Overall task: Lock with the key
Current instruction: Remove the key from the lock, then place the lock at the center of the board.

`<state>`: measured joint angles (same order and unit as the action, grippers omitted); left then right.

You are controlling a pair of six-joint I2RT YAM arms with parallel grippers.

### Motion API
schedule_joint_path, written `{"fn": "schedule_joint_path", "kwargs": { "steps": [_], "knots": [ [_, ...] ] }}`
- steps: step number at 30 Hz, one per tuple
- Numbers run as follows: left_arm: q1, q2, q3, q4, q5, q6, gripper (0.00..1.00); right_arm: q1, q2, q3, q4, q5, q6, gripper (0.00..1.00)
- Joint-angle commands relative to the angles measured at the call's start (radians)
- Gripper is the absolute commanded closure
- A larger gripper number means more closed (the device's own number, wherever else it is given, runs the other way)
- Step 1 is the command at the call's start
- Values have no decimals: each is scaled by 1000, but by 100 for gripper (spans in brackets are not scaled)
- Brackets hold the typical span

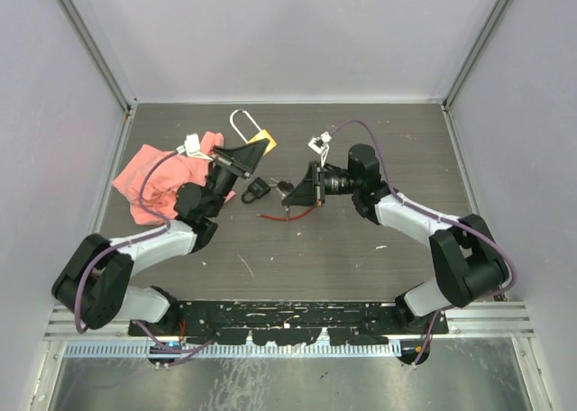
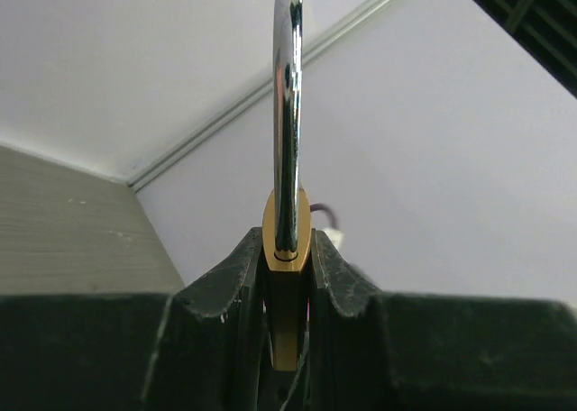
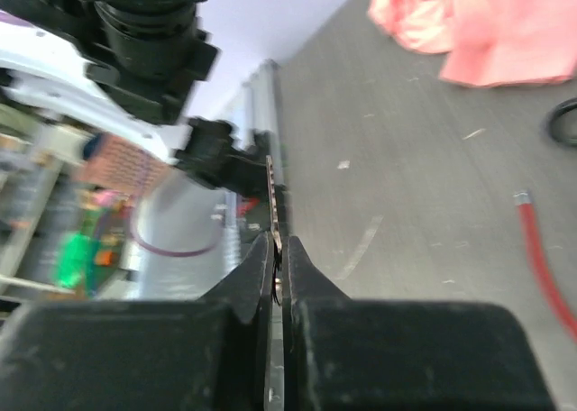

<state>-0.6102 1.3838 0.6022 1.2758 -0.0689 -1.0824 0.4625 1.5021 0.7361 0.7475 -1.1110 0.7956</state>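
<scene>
Looking at the brass padlock [image 2: 287, 325] first: it is clamped by its flat body between the fingers of my left end effector [image 2: 287, 267], just left of the middle of the bench [image 1: 361, 249]. Its long chrome shackle [image 2: 287, 114] points away from the wrist. I judge it dense and rigid for its size. The smooth brass faces could slip or twist under a sideways push, so a hold across the broad faces, low on the body, is the right place. The shackle is slick and round and would make a poor handle.

My right end effector [image 3: 275, 249] is pinched shut on a thin toothed metal strip seen edge-on in the wrist view. I take it to be the key [image 3: 271, 195], though that view is too blurred to be sure. A key is light, stiff and thin, so it wants holding flat between the pads by its head, or it will swivel when turned.

The two end effectors are near each other but apart. On the bench between them lie a small black padlock [image 1: 256, 190] and a red cable [image 1: 288, 216]. A pink cloth [image 1: 162, 177] lies under the left arm.
</scene>
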Motion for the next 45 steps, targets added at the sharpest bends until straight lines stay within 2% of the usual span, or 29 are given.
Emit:
{"fn": "schedule_joint_path", "kwargs": {
  "steps": [1,4,8,11,14,19,21,24,26,29,32,33,34,35,38,40,41,42,45],
  "knots": [
    [98,-140,-80,-102,87,32,100,-14,-94,175,-772,155,-765,98],
    [140,-237,-164,-385,149,67,100,-37,-24,252,-1007,185,-960,97],
    [151,-382,-201,-830,176,145,99,-26,137,350,-1203,217,-1087,96],
    [156,-471,-232,-1049,158,218,97,13,279,432,-1342,303,-1173,95],
    [167,-537,-284,-1130,127,248,93,59,378,486,-1416,381,-1213,93],
    [194,-556,-347,-1132,127,250,92,114,418,502,-1409,449,-1214,89],
    [201,-536,-345,-1131,139,255,91,129,408,504,-1407,459,-1221,82],
    [210,-495,-335,-1134,155,265,85,136,375,508,-1414,452,-1254,65],
    [214,-474,-325,-1158,151,276,75,134,336,519,-1429,466,-1290,53],
    [216,-492,-294,-1266,57,293,40,109,242,522,-1434,490,-1351,41],
    [216,-581,-254,-1401,-66,305,11,42,130,510,-1446,431,-1481,32],
    [216,-621,-242,-1438,-98,311,3,15,102,503,-1460,376,-1558,25],
    [217,-663,-234,-1467,-115,319,1,-15,68,490,-1467,329,-1663,7],
    [217,-705,-229,-1473,-117,336,2,-44,39,466,-1467,289,-1779,1],
    [219,-807,-229,-1451,-58,414,2,-105,-20,347,-1388,286,-2168,0],
    [219,-844,-226,-1458,-19,449,2,-106,58,376,-1453,393,-2398,1],
    [219,-855,-223,-1469,-5,461,2,-104,122,429,-1528,449,-2501,6],
    [219,-863,-222,-1480,5,463,2,-103,190,482,-1579,490,-2552,13],
    [219,-888,-237,-1492,38,450,2,-98,346,636,-1655,546,-2560,31]
  ]
}}
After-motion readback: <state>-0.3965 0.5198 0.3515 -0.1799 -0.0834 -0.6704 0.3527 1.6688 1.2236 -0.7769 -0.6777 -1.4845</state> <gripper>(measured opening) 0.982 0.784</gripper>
